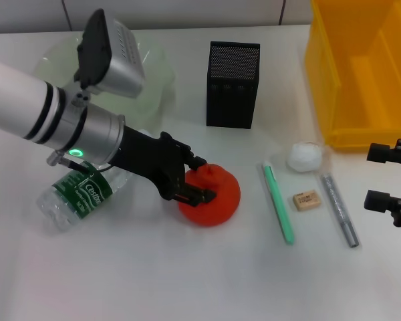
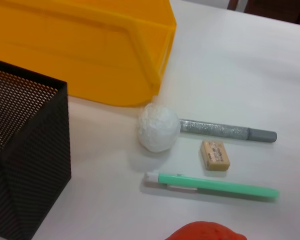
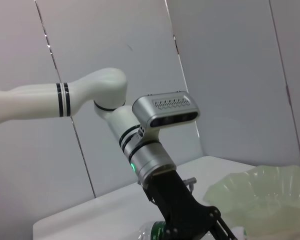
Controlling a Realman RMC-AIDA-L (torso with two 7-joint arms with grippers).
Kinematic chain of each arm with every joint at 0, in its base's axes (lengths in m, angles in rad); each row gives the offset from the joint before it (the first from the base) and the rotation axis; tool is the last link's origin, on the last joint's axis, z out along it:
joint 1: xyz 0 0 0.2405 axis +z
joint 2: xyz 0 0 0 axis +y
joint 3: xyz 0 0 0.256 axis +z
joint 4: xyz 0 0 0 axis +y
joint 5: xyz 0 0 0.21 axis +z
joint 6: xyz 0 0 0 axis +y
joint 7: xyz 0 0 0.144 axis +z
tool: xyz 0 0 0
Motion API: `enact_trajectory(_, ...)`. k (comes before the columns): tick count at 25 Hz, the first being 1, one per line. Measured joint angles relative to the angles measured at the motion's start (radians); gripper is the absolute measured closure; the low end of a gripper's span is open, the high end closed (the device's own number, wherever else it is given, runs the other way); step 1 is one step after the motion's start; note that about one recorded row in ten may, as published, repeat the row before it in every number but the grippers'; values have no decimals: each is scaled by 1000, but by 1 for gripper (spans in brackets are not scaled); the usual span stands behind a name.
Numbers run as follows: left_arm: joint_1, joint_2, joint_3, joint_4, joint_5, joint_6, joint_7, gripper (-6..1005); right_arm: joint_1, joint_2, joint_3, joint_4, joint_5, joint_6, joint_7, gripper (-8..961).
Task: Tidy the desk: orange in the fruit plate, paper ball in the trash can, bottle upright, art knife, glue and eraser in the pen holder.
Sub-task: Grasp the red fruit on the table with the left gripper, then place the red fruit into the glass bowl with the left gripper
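Observation:
The red-orange orange [image 1: 217, 197] rests on the table, its top just showing in the left wrist view [image 2: 205, 232]. My left gripper [image 1: 204, 179] hangs over its left part, open, one finger at the far edge and one across the front. Under the left arm the bottle [image 1: 77, 197] lies on its side. The pale green fruit plate [image 1: 53, 57] stands at the back left. Between the orange and the yellow trash can [image 1: 361, 73] lie the white paper ball [image 1: 303, 157], the tan eraser [image 1: 306, 200], the green art knife [image 1: 279, 202] and the grey glue [image 1: 339, 210]. The black mesh pen holder [image 1: 232, 83] stands at the back centre.
My right gripper [image 1: 377, 177] is parked open at the table's right edge, just in front of the trash can and close to the glue. The left forearm crosses over the fruit plate and the bottle.

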Motion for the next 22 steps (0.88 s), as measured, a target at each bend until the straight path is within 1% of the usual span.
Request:
enact_trajectory(2,4,0,32,-15,-24,-29,11,347,0,1,0,0,0,0,0,119)
enact_trajectory(6,9,0,40,-31,-68,-36,43,384,-1,1,0,0,0,0,-1,120)
enact_trajectory(11,15,-1,39,-33,-95,-34,54,643,-1,1,0,-2,0,-4,-1,121)
enact_trajectory(16,26,1,33,-32,-143,-24,60,796,-4,0,0,-2,0,-6,-1,122)
enact_trajectory(17,34,4,26,-27,-171,-15,63,805,-5,0,0,-2,0,-6,-1,122)
enact_trajectory(19,54,10,-10,-5,-234,21,68,823,-5,1,0,-2,0,-6,-1,122)
enact_trajectory(21,84,13,-100,36,-287,58,72,842,-5,1,0,-2,0,-8,-1,123)
enact_trajectory(22,120,13,-242,86,-328,79,74,851,-5,1,0,-2,0,-10,-1,123)
